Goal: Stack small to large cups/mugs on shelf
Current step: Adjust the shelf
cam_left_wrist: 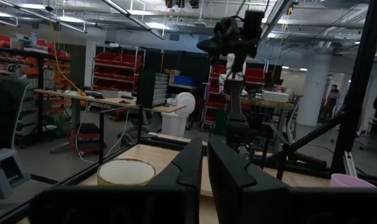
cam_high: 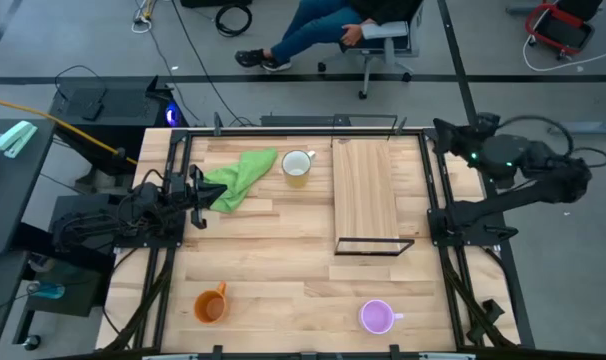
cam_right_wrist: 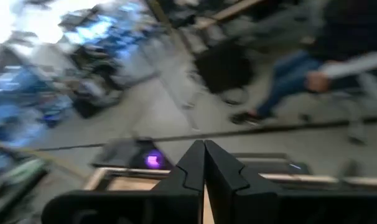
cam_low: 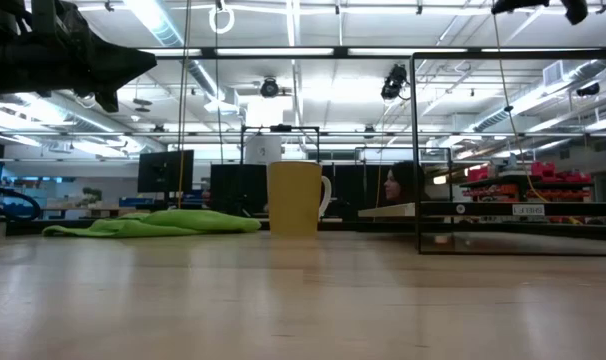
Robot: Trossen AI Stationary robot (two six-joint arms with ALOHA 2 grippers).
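The yellow mug (cam_high: 297,166) with its white inside stands upright at the far middle of the table, beside the shelf board's (cam_high: 366,195) left edge. The shelf's black frame (cam_high: 373,245) is at its near end. The orange mug (cam_high: 211,306) stands near the front left, and the purple mug (cam_high: 377,316) near the front right. My left gripper (cam_high: 198,195) is shut and empty, raised at the table's left edge by the green cloth (cam_high: 241,178). My right gripper (cam_high: 441,131) is shut and empty, raised over the table's far right corner. The yellow mug also shows in the low view (cam_low: 295,198) and the left wrist view (cam_left_wrist: 126,171).
The green cloth lies crumpled on the table at the far left, between my left gripper and the yellow mug. Black frame rails (cam_high: 303,131) run along the table's edges. A person sits in a chair (cam_high: 378,35) beyond the far edge. Bare tabletop (cam_high: 283,260) lies in the middle.
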